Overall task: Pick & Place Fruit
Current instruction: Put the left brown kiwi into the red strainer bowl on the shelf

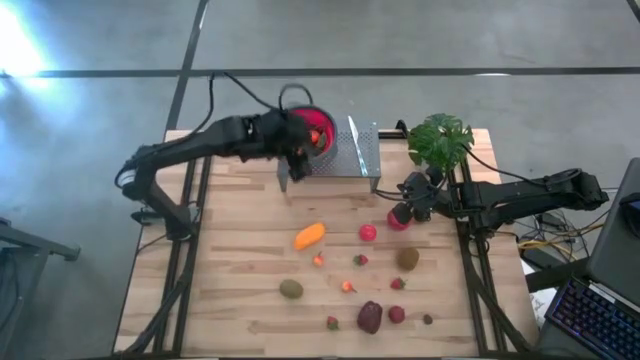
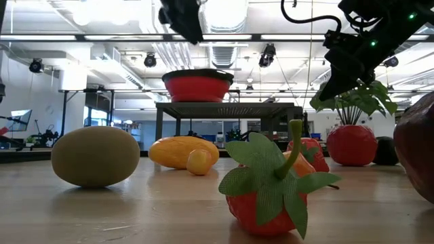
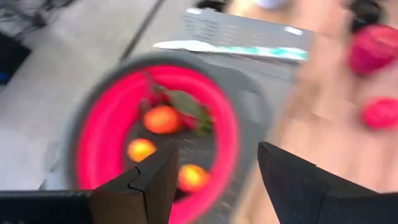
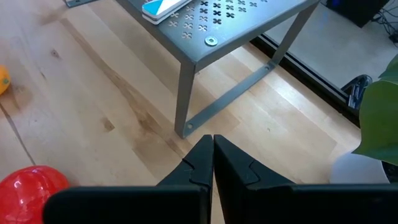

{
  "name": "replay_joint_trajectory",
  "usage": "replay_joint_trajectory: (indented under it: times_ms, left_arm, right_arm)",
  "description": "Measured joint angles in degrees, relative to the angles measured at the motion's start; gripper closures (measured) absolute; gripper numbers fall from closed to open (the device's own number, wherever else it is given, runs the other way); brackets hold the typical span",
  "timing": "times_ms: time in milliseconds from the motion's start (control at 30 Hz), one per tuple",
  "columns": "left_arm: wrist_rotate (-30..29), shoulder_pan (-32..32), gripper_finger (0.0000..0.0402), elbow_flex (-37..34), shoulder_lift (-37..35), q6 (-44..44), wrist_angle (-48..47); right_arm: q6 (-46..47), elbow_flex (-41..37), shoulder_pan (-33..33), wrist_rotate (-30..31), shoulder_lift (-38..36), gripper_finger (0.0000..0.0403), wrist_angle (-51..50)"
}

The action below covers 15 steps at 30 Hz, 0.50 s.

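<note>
The toy fruit lies scattered over the wooden table: an elongated orange one (image 1: 310,236), red apples (image 1: 368,233) (image 1: 398,218), kiwis (image 1: 291,289) (image 1: 407,258), a dark maroon one (image 1: 369,317) and small strawberries (image 1: 347,286). Several small fruits (image 3: 161,119) lie inside the red-lined bowl (image 1: 322,118), which stands on a grey metal stand (image 1: 358,152). My left gripper (image 3: 214,162) hovers open and empty above the bowl. My right gripper (image 4: 212,140) is shut and empty, hanging over the table beside one red apple (image 4: 31,183).
A green potted plant (image 1: 440,140) stands at the far right corner, close to my right arm. The stand's legs (image 4: 185,99) rise just ahead of my right gripper. In the low view a strawberry (image 2: 268,190) and a kiwi (image 2: 95,156) lie nearest the camera.
</note>
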Motion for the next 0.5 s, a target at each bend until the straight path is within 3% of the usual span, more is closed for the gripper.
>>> replay_joint_trajectory:
  times_ms: [233, 500]
  left_arm:
    - [-1.15, -14.06, 0.0179, -1.04, 0.07, -4.25, -3.86]
    - [-5.29, -30.0, 0.0179, -6.99, 0.11, -8.62, -2.74]
  right_arm:
    - [0.01, 0.0, 0.0, 0.0, 0.0, 0.0394, 0.02]
    - [0.09, 0.0, 0.01, 0.0, 0.0, 0.0394, 0.36]
